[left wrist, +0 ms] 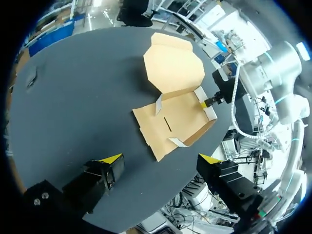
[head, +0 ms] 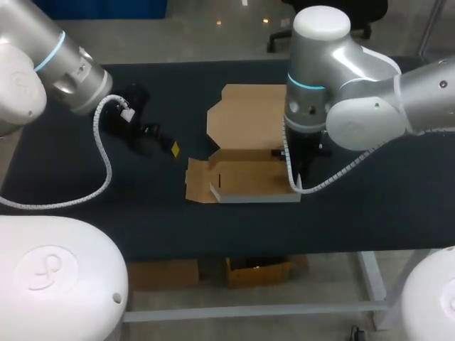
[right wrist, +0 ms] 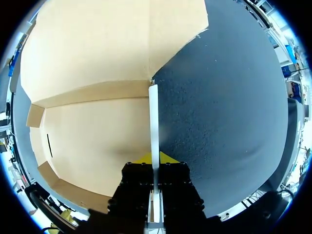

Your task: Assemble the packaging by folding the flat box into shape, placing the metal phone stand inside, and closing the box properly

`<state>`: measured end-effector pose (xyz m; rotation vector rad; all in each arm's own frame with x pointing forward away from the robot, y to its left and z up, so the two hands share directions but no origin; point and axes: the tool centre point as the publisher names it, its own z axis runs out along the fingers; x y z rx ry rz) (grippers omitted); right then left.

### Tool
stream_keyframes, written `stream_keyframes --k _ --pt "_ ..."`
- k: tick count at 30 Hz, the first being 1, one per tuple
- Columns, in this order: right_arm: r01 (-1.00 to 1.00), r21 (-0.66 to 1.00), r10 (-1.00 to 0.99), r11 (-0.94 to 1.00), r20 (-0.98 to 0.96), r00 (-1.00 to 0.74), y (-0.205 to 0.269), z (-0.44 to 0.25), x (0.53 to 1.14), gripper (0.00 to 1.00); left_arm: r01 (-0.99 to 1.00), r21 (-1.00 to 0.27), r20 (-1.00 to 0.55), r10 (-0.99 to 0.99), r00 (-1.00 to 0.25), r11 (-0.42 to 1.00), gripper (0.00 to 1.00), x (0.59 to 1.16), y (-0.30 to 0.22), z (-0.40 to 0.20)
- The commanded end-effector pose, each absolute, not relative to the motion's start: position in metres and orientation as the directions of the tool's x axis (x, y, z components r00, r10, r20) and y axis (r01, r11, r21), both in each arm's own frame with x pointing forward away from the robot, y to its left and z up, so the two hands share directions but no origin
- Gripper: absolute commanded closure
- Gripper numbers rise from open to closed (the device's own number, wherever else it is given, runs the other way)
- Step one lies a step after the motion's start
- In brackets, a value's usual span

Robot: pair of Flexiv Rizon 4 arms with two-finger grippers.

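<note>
While the left pincer (left wrist: 161,158) hangs with its fingers spread wide and nothing between them, the right pincer (right wrist: 154,159) is clamped narrowly on the upright side wall (right wrist: 153,117) of the cardboard box (right wrist: 92,131). The box lies half-formed on the dark counter (head: 370,213), ahead of the left pincer and apart from it. Its lid flap (head: 249,114) lies flat beyond the right pincer's fingertips.

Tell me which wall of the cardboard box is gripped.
The upright side wall clamped between the right gripper's fingers; the front wall stands untouched.
</note>
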<state>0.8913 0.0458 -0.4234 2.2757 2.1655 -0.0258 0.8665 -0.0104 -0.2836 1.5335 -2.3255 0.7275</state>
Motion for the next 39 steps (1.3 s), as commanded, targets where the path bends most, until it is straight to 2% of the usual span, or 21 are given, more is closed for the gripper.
stream_keyframes --k 1,11,13,15,16,17,22,32,39 --pt "0.999 -0.015 0.999 -0.050 -0.016 0.049 0.047 -0.425 0.893 1.00 -0.963 -0.205 0.552 -0.792 -0.262 0.175 0.00 0.867 -0.016 -0.299" --pt "0.999 -0.015 0.999 -0.050 -0.016 0.049 0.047 -0.425 0.893 1.00 -0.996 -0.085 0.610 -0.789 -0.067 0.018 0.00 0.867 -0.025 -0.324" --pt "0.999 -0.015 0.999 -0.050 -0.016 0.049 0.047 -0.425 0.893 1.00 -0.997 -0.074 0.620 -0.783 -0.051 0.006 0.14 0.865 -0.028 -0.328" --pt "0.999 -0.015 0.999 -0.050 -0.016 0.049 0.047 -0.425 0.893 1.00 -0.998 -0.069 0.616 -0.787 -0.036 -0.008 0.15 0.866 -0.031 -0.332" --pt "0.999 -0.015 0.999 -0.050 -0.016 0.049 0.047 -0.425 0.893 1.00 -0.998 -0.061 0.617 -0.787 -0.026 -0.014 0.42 0.867 -0.032 -0.335" --pt "0.999 -0.015 0.999 -0.050 -0.016 0.049 0.047 -0.425 0.893 1.00 -0.998 -0.056 0.620 -0.784 -0.027 -0.010 0.53 0.868 -0.033 -0.337" --pt "0.999 -0.015 0.999 -0.050 -0.016 0.049 0.047 -0.425 0.893 1.00 -0.998 -0.068 0.626 -0.779 -0.047 0.005 0.53 0.873 -0.038 -0.352" --pt "0.999 -0.015 0.999 -0.050 -0.016 0.049 0.047 -0.425 0.893 1.00 -0.994 -0.098 0.650 -0.752 -0.108 0.058 0.60 0.883 -0.037 -0.369" --pt "0.999 -0.015 0.999 -0.050 -0.016 0.049 0.047 -0.425 0.893 1.00 -0.993 -0.103 0.651 -0.750 -0.115 0.063 0.56 0.888 -0.040 -0.378"
